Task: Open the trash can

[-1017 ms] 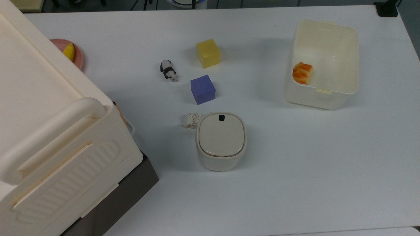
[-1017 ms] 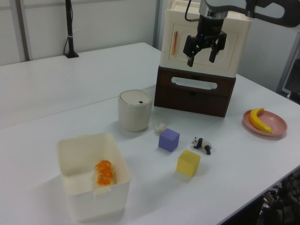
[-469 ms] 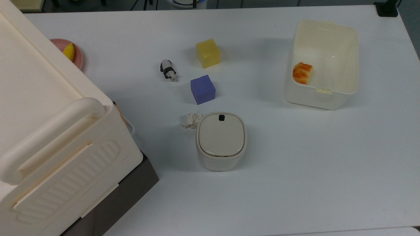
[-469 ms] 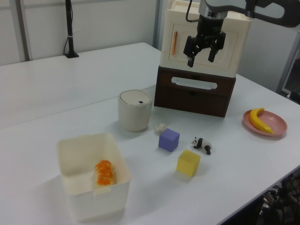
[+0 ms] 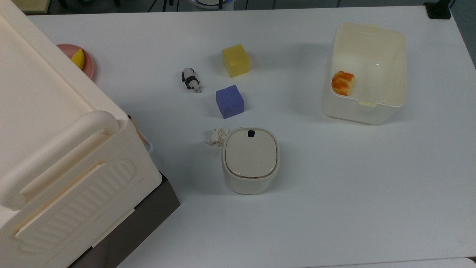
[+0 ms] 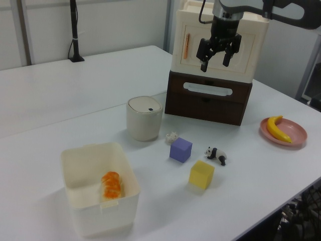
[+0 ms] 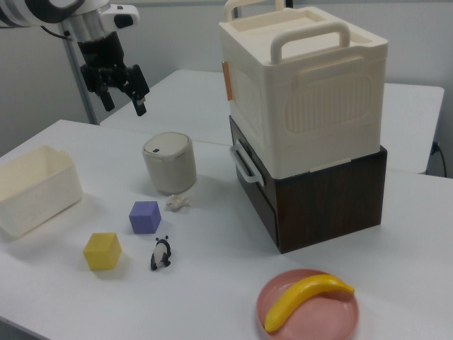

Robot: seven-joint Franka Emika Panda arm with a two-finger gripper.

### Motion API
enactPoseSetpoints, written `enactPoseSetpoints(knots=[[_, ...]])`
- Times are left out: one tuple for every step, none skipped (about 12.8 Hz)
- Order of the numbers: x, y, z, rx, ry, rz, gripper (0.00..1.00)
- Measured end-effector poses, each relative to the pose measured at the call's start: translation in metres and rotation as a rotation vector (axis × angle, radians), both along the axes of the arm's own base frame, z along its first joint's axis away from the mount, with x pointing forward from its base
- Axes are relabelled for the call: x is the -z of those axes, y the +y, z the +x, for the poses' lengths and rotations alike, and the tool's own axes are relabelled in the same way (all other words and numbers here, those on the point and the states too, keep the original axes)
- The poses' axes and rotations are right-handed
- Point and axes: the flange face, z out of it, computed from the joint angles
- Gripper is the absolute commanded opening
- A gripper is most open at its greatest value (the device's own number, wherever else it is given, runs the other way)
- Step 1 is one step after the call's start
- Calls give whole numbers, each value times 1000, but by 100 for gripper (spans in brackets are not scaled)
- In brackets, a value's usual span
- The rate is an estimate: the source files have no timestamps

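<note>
The trash can stands on the white table, near the middle in the top view, with its flat beige lid down and level. The black button sits at the lid's edge, on the side toward the purple cube.

A crumpled white scrap lies just beside the can, at its upper left corner in the top view. The purple cube is near, above the can in the top view; the yellow cube is farther on, and a toy panda lies to the top view's left of the two cubes.

The gripper hangs in the air, well above the table and apart from the can, fingers pointing down and spread with nothing between them. In the left view it is in front of the big cream box, which stands on a dark brown drawer unit.

A lidless cream tub stands well apart from the can, at the top view's upper right, with an orange piece of food inside against one wall. A pink plate with a banana rests beyond the big box.
</note>
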Motion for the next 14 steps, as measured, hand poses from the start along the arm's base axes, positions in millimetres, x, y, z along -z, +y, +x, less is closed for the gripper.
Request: enactPoseSetpoints(knots=[[0, 0, 0, 0, 0, 0, 100], [0, 0, 0, 0, 0, 0, 100], [0, 0, 0, 0, 0, 0, 100], [0, 0, 0, 0, 0, 0, 100], [0, 0, 0, 0, 0, 0, 100], [0, 0, 0, 0, 0, 0, 100], [0, 0, 0, 0, 0, 0, 100], [0, 0, 0, 0, 0, 0, 100], [0, 0, 0, 0, 0, 0, 100], [0, 0, 0, 0, 0, 0, 100], [1, 0, 0, 0, 1, 0, 100], [2, 0, 1, -1, 4, 0, 92], [3, 0, 1, -13, 6, -1, 78], [3, 0, 1, -35, 7, -3, 56]])
